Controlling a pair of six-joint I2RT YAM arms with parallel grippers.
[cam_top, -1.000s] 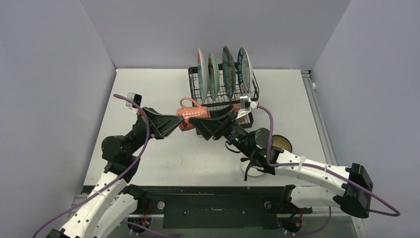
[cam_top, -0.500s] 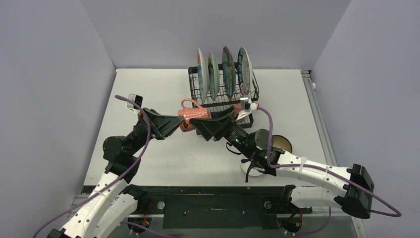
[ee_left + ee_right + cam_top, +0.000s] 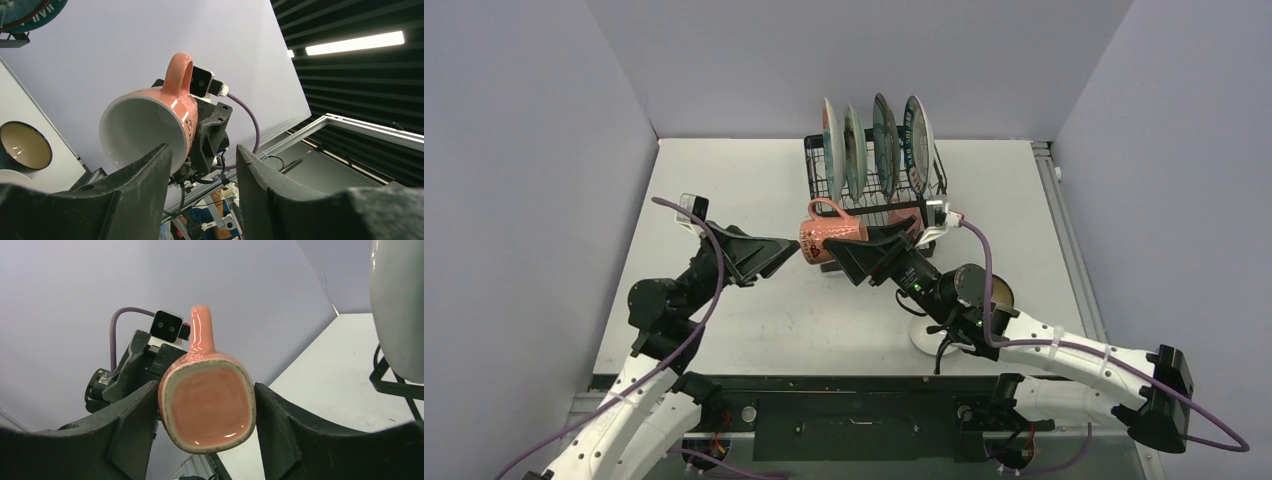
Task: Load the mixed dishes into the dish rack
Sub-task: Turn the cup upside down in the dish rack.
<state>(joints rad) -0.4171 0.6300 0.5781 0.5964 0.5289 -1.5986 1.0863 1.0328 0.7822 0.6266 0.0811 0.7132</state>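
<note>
The pink mug [image 3: 829, 238], mouth turned left, is clamped by the right claw [image 3: 206, 407] just nearward of the dish rack [image 3: 810, 160]; the left claw [image 3: 202, 155] is held parted, empty.

Plates [image 3: 918, 135] stand in the rack [image 3: 810, 165], far centre; mug [image 3: 832, 238] just before it; bowl [image 3: 1002, 292] near right.

The left arm reaches forward and inward. The left gripper [image 3: 786, 248] has its jaws parted, with nothing between them. The right arm stretches across to meet it, and the right gripper [image 3: 839, 247] clamps the base end of a pink mug [image 3: 827, 231], one finger on each side. The mug's mouth is just ahead of the left jaws.
</note>
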